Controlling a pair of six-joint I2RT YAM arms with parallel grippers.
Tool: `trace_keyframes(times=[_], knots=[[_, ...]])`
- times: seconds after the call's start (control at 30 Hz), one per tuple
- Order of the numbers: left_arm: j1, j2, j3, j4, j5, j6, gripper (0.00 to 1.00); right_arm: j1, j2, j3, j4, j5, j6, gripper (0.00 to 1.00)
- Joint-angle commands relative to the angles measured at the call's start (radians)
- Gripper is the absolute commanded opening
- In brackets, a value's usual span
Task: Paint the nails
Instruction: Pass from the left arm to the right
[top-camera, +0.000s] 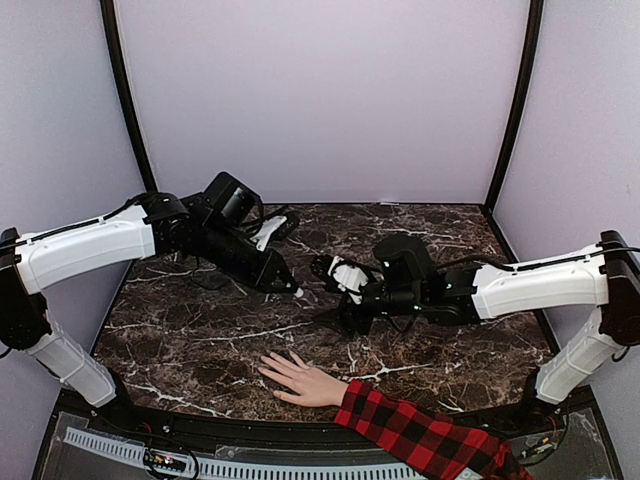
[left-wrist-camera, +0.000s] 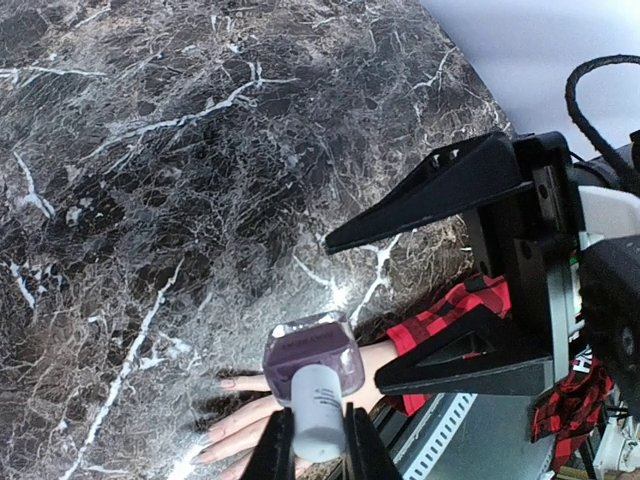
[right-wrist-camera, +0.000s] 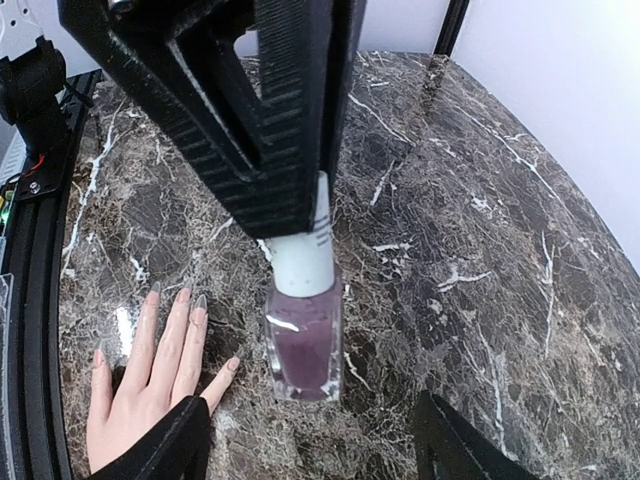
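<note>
Your left pincer (left-wrist-camera: 318, 445) clamps the white cap (left-wrist-camera: 318, 400) of a square glass bottle (left-wrist-camera: 312, 355) — right pincer (right-wrist-camera: 310, 425) gapes open; pale hand (right-wrist-camera: 150, 370) lies flat on the veined marble table (right-wrist-camera: 480, 260).

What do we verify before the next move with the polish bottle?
1. Left pincer grip on the white cap: ok, shut on it.
2. Cap seated on the bottle: ok, not unscrewed.
3. Right pincer open: ok, jaws wide apart.
4. Bottle between the right pincer's fingers: not ok. It lines up with the gap but sits only at the tips.
5. Hand flat on the table, fingers spread: ok.
6. Nails bare or already painted: cannot tell.
</note>
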Motion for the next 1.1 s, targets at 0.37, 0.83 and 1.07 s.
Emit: trace_keyframes(times=[0.37,0.83,1.07], knots=[[-0.020,-0.009,-0.019,0.136,0.098,-0.062,0.00,0.034,0.031,0.042,0.061,0.058,-0.063,0.56],[-0.022,-0.005,-0.050,0.179,0.101,-0.100,0.00,0.035,0.022,0.037,0.069,0.088,-0.063,0.23],[-0.021,-0.019,-0.063,0.190,0.106,-0.089,0.07,0.034,0.000,0.021,0.064,0.057,-0.067,0.05]])
